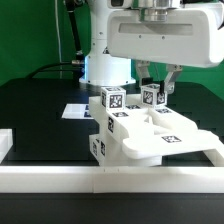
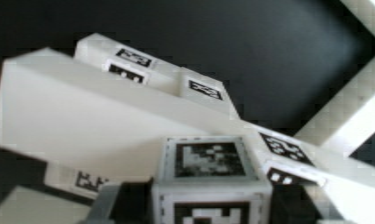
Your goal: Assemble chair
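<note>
The partly joined chair (image 1: 150,140) stands mid-table: a flat white slab (image 1: 170,133) on notched blocks, with a tagged cube at its left corner in the exterior view. My gripper (image 1: 152,90) hangs over the slab's back edge, shut on a second small tagged cube (image 1: 151,97). In the wrist view that cube (image 2: 210,178) fills the gap between the dark fingers (image 2: 134,203), its tags facing the camera, with the slab (image 2: 77,110) and its tagged blocks beyond. Whether the held cube touches the slab I cannot tell.
A long low white border rail (image 1: 110,181) runs along the table's front edge, with a short piece (image 1: 4,143) at the exterior view's left. The marker board (image 1: 75,110) lies flat behind the chair. The arm's base (image 1: 105,66) stands at the back.
</note>
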You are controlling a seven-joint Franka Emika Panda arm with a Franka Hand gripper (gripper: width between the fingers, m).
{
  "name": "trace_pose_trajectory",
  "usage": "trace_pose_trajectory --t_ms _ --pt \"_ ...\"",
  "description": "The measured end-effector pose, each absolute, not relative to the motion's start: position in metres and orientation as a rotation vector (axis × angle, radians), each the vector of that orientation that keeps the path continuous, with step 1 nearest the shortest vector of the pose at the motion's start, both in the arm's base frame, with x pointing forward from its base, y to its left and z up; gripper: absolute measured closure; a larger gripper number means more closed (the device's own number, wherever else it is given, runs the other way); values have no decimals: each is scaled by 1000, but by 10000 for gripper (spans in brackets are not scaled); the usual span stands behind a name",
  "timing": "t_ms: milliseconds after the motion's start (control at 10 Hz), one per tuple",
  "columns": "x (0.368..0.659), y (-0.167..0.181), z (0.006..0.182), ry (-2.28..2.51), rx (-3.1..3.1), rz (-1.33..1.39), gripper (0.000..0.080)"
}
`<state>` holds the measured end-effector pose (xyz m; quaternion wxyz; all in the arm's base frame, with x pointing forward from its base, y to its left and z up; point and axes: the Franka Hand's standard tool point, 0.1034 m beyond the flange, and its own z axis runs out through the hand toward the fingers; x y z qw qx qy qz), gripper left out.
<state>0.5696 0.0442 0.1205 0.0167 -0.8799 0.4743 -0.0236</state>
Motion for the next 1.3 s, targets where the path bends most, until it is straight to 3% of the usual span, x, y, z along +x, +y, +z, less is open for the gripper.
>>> trace_pose_trajectory --t_ms 300,600,800,1300 --pt "573 48 120 1793 -2507 -89 511" --pt "573 48 120 1745 -2543 -89 502" --pt "573 49 121 1638 -2620 -81 190" --pt "572 53 120 834 -3003 -99 151"
